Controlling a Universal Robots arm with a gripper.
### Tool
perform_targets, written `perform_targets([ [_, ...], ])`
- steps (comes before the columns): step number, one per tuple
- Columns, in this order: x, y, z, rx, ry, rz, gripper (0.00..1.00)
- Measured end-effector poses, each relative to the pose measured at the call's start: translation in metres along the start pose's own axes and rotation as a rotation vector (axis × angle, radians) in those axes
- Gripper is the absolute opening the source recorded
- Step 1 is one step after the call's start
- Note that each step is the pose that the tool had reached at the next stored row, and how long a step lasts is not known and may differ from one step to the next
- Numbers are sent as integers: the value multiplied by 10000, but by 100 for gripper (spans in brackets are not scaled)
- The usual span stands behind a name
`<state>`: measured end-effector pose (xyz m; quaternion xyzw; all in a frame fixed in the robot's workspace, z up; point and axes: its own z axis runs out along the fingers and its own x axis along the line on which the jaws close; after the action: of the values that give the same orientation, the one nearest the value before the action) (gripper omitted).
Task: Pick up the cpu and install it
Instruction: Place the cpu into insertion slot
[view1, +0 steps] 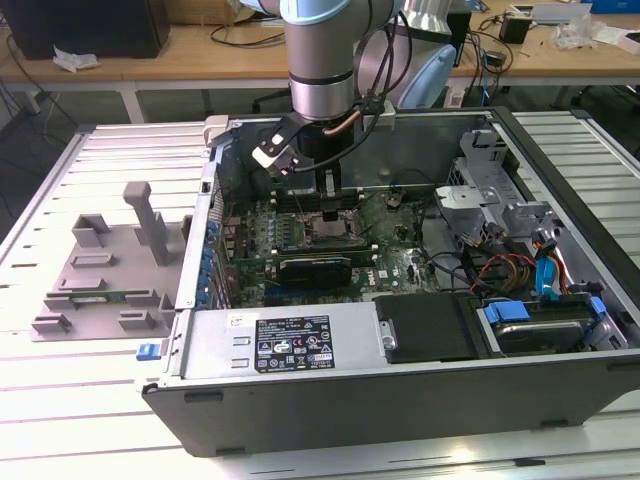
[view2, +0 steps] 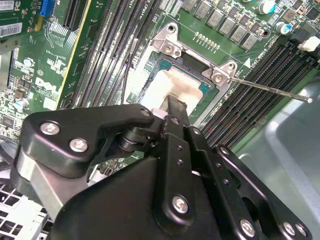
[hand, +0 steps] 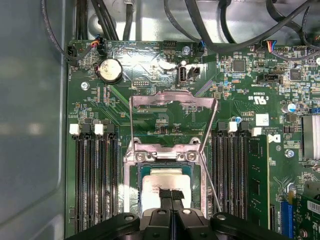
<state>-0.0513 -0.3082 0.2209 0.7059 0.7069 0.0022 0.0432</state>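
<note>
The gripper (hand: 172, 194) reaches down into the open case (view1: 400, 400), its 2 fingers (hand: 166, 196) pinched together, tips resting on the cpu (hand: 159, 179). The cpu lies flat in the socket (hand: 165, 156) on the board (hand: 150, 75), with the retention frame (hand: 172, 100) lifted up.

Computer case (view1: 420, 400) lying open on a slatted table (view1: 60, 420), green motherboard (hand: 150, 75) exposed.
Grey fixture tray (view1: 100, 270) with upright posts on the table, at the exterior view's left of the case. Inside the case: labelled metal box (view1: 290, 340) along the near wall, black expansion card (view1: 315, 268) behind it, tangle of cables (view1: 500, 270) toward the exterior view's right. On the board: coin battery (hand: 110, 70), rows of memory slots (hand: 95, 180), one memory stick (hand: 257, 180) seated, socket load plate (hand: 150, 98) swung up, lever rod (view2: 270, 90) standing free.
</note>
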Motion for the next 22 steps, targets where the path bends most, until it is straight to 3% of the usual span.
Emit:
perform_targets([
  [7,-1,2,-27,0,-4,0,11],
  [10,-7,7,-113,0,-4,1,11],
  [14,-17,19,-294,0,-5,0,11],
  [22,-18,20,-310,0,-6,0,11],
])
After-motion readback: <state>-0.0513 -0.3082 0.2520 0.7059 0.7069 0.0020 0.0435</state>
